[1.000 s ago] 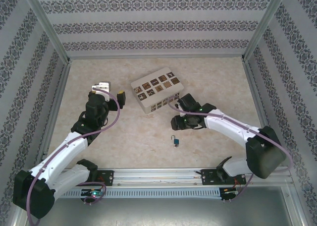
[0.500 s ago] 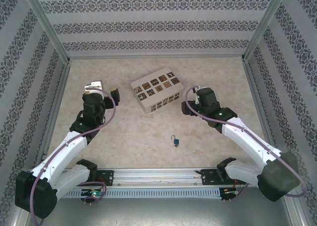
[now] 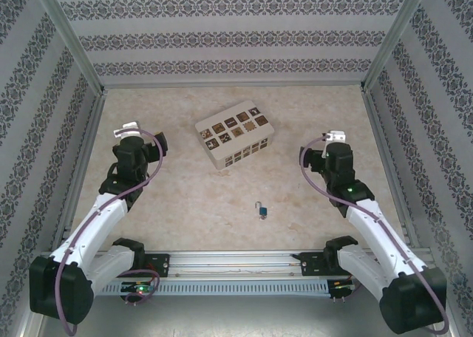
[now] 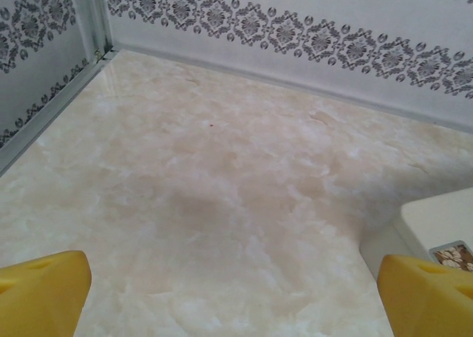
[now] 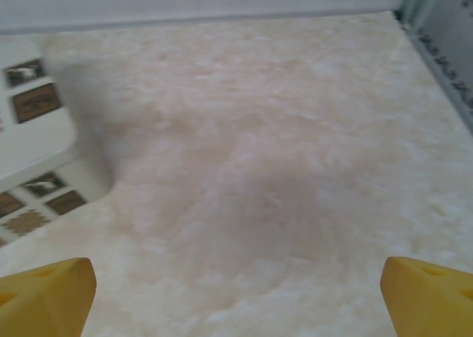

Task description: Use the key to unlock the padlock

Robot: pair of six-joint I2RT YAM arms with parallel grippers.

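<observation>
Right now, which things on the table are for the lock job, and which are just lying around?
For the job:
- small blue padlock, alone near the front of the table

Just lying about:
- cream box with dark square pictures, farther back

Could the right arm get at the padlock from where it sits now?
Probably yes. The padlock lies alone on open table, apart from the box, and nothing stands between it and the open right gripper.

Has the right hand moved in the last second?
Yes. The right hand has swung to the right in the top view, away from the box it was beside.
</observation>
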